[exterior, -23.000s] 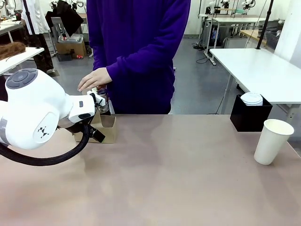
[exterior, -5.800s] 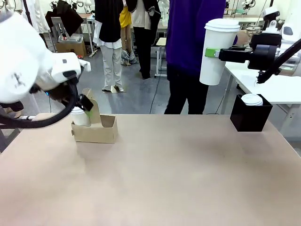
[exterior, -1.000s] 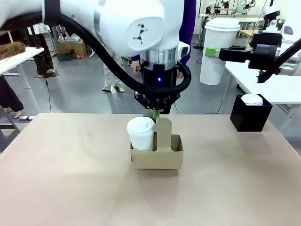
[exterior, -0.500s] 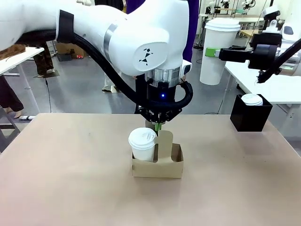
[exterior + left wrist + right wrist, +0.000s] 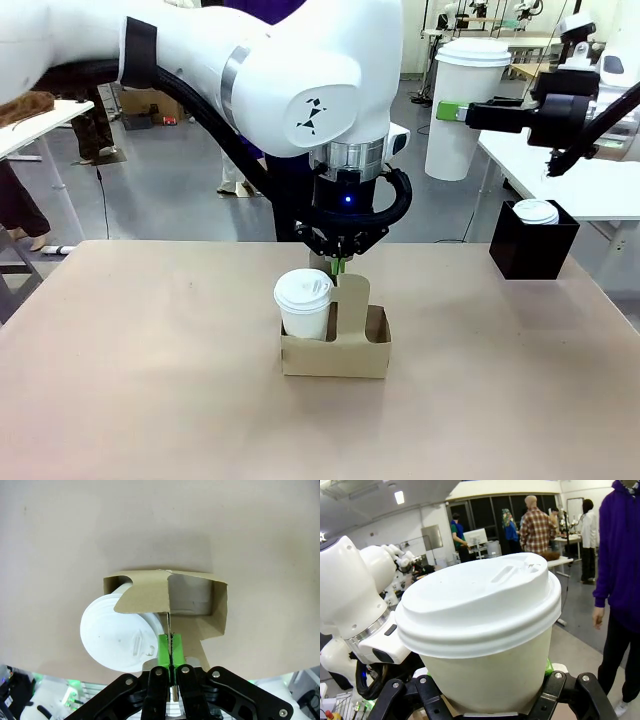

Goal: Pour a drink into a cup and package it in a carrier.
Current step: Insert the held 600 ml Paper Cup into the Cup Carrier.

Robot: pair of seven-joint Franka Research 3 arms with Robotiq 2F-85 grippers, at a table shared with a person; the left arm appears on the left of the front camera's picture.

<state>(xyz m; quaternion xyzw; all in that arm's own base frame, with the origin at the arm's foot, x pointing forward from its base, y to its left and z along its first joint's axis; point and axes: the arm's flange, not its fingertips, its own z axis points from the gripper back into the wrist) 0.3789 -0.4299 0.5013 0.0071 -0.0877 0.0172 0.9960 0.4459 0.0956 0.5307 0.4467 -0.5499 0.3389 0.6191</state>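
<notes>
Carrier (image 5: 335,348) of brown cardboard low at the middle of the table (image 5: 140,390), square to the front view; contact of its base with the tabletop impossible to tell. Pinched at the upright handle tab (image 5: 145,596) by the left gripper (image 5: 338,266), pointing straight down from above, green pads (image 5: 163,649) pressed together with only the thin card between them.

Small cup (image 5: 303,305), white with a white lid, upright in the slot on the robot's left of the tab, lid about level with the tab's top. From the left wrist view, seen from above as a round lid (image 5: 117,635) just beside the tab.

Tall cup (image 5: 466,105), white and lidded, upright in the air well above the table's far right side, clamped at mid-height by the right gripper (image 5: 452,111), reaching in sideways from the right, one finger on either side of the cup wall.

Black box (image 5: 533,252) on the table at far right, below the tall cup, white lids (image 5: 536,210) stacked on top.
</notes>
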